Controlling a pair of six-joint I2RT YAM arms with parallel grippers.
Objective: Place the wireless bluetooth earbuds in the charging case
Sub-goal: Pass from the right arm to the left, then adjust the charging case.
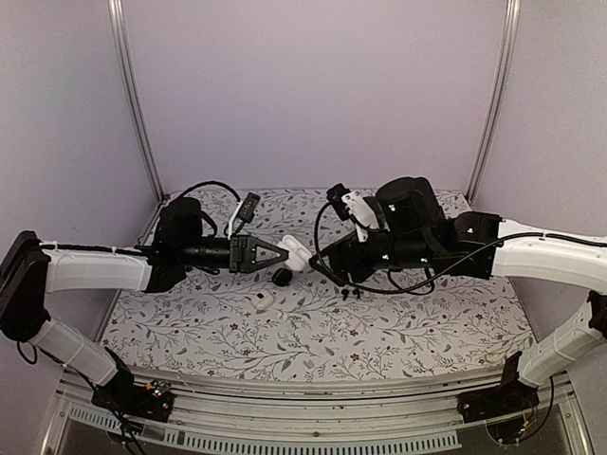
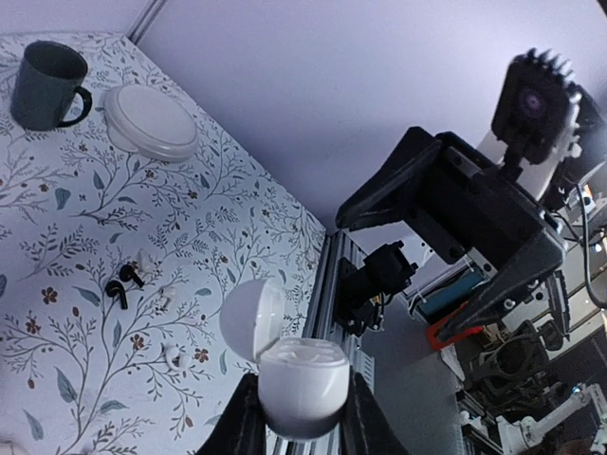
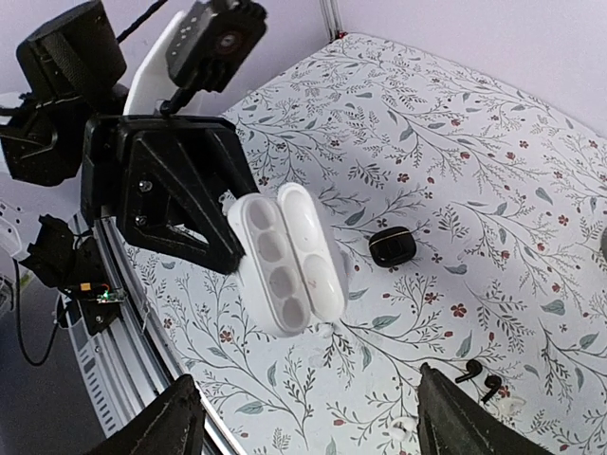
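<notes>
My left gripper (image 1: 285, 254) is shut on the open white charging case (image 1: 296, 253) and holds it above the table. The case sits between the fingers in the left wrist view (image 2: 302, 389), lid hinged back; its wells face the right wrist camera (image 3: 280, 256) and look empty. My right gripper (image 1: 324, 258) is open and empty, its fingertips (image 3: 180, 417) wide apart just right of the case. A black earbud pair (image 3: 477, 377) lies on the table, also in the left wrist view (image 2: 121, 284). Small white earbuds (image 2: 174, 356) lie near them.
A round black case (image 3: 392, 245) lies on the table below the held case, also in the top view (image 1: 282, 277). A small white case (image 1: 263, 300) lies nearer the front. A dark mug (image 2: 47, 83) and a white round dish (image 2: 150, 123) stand further off.
</notes>
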